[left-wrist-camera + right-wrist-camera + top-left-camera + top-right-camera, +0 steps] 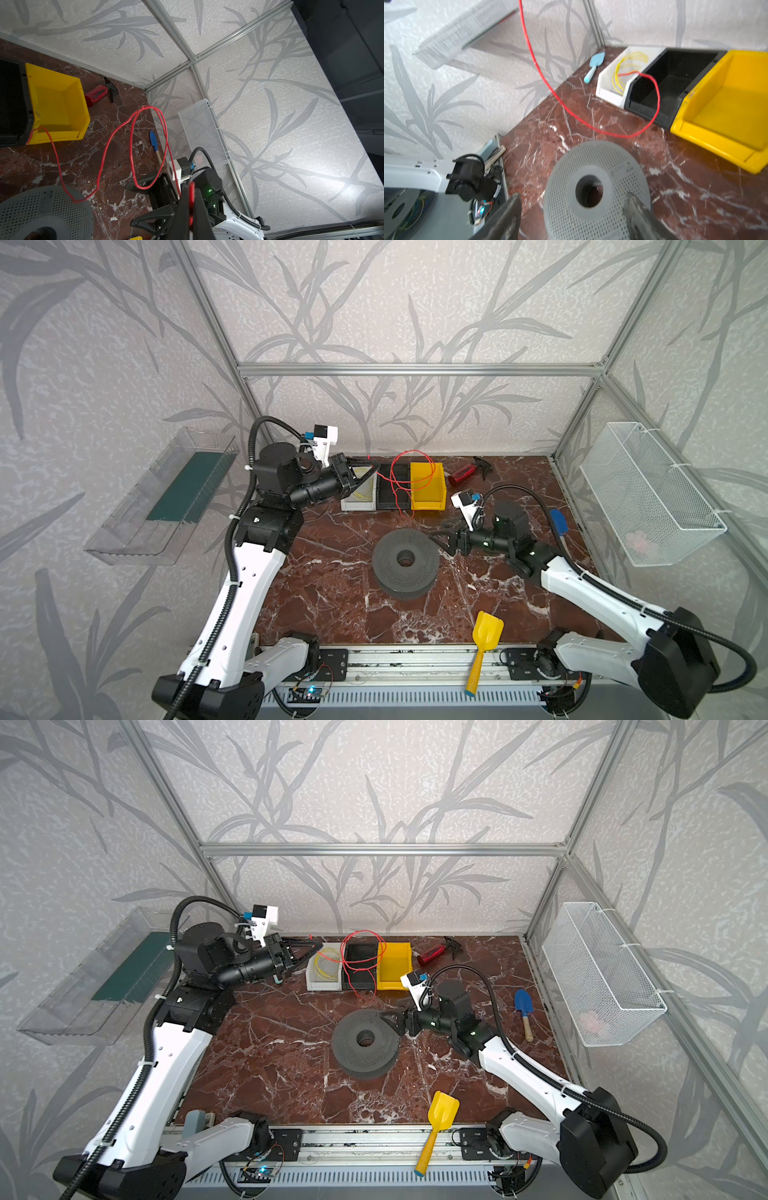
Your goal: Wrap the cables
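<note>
Our left fingers (181, 212) pinched the red cable (145, 107); our right fingers (506, 220) stood spread just beside the spool (591, 162).

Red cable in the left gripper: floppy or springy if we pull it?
Probably floppy with some spring: the red cable arcs away from the shut left gripper in loose loops that hold their shape. It is likely near weightless, being so thin. Pulling may snag it, since one strand seems to cross the yellow bin rim.
</note>
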